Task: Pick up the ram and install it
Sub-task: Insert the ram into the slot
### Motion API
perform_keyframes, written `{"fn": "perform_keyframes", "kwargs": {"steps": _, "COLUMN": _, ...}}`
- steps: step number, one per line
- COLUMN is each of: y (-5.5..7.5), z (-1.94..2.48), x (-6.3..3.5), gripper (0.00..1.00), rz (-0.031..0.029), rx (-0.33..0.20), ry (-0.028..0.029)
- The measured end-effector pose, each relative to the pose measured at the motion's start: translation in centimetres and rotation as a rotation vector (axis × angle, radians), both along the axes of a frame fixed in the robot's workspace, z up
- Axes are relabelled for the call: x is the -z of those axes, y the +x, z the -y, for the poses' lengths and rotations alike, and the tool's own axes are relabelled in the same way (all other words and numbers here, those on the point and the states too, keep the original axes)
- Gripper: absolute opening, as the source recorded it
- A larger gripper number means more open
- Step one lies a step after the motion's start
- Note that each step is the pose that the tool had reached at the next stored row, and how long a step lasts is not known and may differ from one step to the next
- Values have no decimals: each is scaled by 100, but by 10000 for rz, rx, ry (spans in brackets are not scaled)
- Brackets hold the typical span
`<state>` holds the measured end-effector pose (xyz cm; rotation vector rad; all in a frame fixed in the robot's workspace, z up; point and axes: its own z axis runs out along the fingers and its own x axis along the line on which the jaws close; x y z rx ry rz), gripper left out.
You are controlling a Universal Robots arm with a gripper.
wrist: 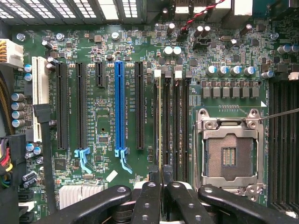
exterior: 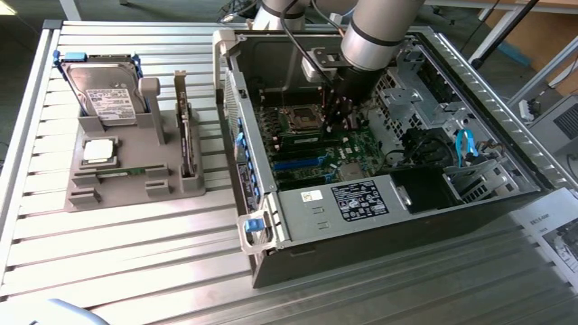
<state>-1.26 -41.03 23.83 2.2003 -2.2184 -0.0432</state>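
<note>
Slatted metal worktop (exterior: 135, 257) carries open grey computer case (exterior: 298, 217), where black gripper (wrist: 162, 176), jaws narrow, pinches thin green ram stick (wrist: 159, 116) edge-on over black memory slots (wrist: 180, 121) beside empty silver CPU socket (wrist: 229, 149).

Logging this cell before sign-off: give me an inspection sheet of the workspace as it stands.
Surface: slatted metal table bearing an open computer case and a grey holder.
Job's things: ram edge-on along a motherboard slot, seating unclear.
Clutter: hard drive, CPU chip and expansion card in the holder.
Grippers: pincer shut on the ram.
Cables: blue cable inside the case; red-black wire at the board's edge.
Surroundings: dark floor beyond the table.
</note>
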Motion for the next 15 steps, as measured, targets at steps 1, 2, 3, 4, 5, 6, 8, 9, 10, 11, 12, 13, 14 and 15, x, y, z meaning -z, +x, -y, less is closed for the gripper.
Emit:
{"fn": "perform_keyframes", "kwargs": {"steps": 1, "y": 0, "z": 0, "x": 0, "gripper": 12, "rz": -1, "rx": 0, "ry": -1}}
{"fn": "perform_keyframes", "kwargs": {"steps": 2, "y": 0, "z": -1, "x": 0, "gripper": 12, "rz": 0, "rx": -1, "ry": 0}}
{"fn": "perform_keyframes", "kwargs": {"steps": 3, "y": 0, "z": -1, "x": 0, "gripper": 12, "rz": 0, "rx": -1, "ry": 0}}
{"fn": "perform_keyframes", "kwargs": {"steps": 4, "y": 0, "z": -2, "x": 0, "gripper": 12, "rz": -1, "rx": -1, "ry": -1}}
{"fn": "perform_keyframes", "kwargs": {"steps": 5, "y": 0, "z": -5, "x": 0, "gripper": 12, "rz": 0, "rx": -1, "ry": -1}}
{"fn": "perform_keyframes", "kwargs": {"steps": 6, "y": 0, "z": -5, "x": 0, "gripper": 12, "rz": 0, "rx": -1, "ry": -2}}
{"fn": "perform_keyframes", "kwargs": {"steps": 8, "y": 0, "z": -5, "x": 0, "gripper": 12, "rz": -1, "rx": -1, "ry": -2}}
{"fn": "perform_keyframes", "kwargs": {"steps": 9, "y": 0, "z": -6, "x": 1, "gripper": 12, "rz": -1, "rx": 0, "ry": -2}}
{"fn": "perform_keyframes", "kwargs": {"steps": 10, "y": 0, "z": -6, "x": 3, "gripper": 12, "rz": -1, "rx": 0, "ry": -2}}
{"fn": "perform_keyframes", "kwargs": {"steps": 11, "y": 0, "z": -5, "x": 4, "gripper": 12, "rz": -1, "rx": 0, "ry": -2}}
{"fn": "perform_keyframes", "kwargs": {"steps": 12, "y": 0, "z": -5, "x": 6, "gripper": 12, "rz": -1, "rx": -1, "ry": -2}}
{"fn": "perform_keyframes", "kwargs": {"steps": 13, "y": 0, "z": -5, "x": 7, "gripper": 12, "rz": -2, "rx": 0, "ry": -2}}
{"fn": "perform_keyframes", "kwargs": {"steps": 14, "y": 0, "z": -5, "x": 8, "gripper": 12, "rz": -2, "rx": -1, "ry": -2}}
{"fn": "perform_keyframes", "kwargs": {"steps": 15, "y": 0, "z": -5, "x": 9, "gripper": 12, "rz": -2, "rx": -1, "ry": -2}}
